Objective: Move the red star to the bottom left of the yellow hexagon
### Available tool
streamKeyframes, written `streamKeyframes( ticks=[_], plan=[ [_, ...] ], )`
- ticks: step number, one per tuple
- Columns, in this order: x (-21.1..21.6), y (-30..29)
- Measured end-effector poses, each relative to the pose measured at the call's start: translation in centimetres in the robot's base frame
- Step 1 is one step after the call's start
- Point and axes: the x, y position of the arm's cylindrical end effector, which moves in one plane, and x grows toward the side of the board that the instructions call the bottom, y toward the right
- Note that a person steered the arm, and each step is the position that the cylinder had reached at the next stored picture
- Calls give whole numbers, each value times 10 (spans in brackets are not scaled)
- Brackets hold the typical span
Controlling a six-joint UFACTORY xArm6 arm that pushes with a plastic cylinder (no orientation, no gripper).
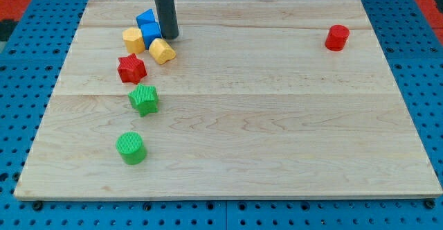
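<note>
My tip (170, 37) sits at the blue blocks' (148, 25) right edge; no gripper, only a bare rod. Yellow heart-like block (161, 50) just below, yellow hexagon (133, 40) left. Red star (131, 69) lies below the hexagon on the wooden table (277, 119), green star (144, 100) and green cylinder (131, 148) farther down; red cylinder (337, 37) far right.

Yellow blocks (133, 40) crowd the red star (131, 69) above; its left seems free.

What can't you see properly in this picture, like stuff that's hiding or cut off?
- Camera view: the dark rod's upper part is cut off by the view's top; my tip stands right of the blue blocks.
- The rod covers the blue blocks' right side, so their shapes are unclear, and touch cannot be told.
- The left of the two yellow blocks is the hexagon; the red star block lies below them.
</note>
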Motion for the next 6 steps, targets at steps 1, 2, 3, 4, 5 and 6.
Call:
streamKeyframes(
  ticks=[1,2,3,4,5,6],
  plan=[
    [55,24],
    [68,-6],
    [70,-69],
    [69,-105],
    [70,-37],
    [43,22]
  ],
)
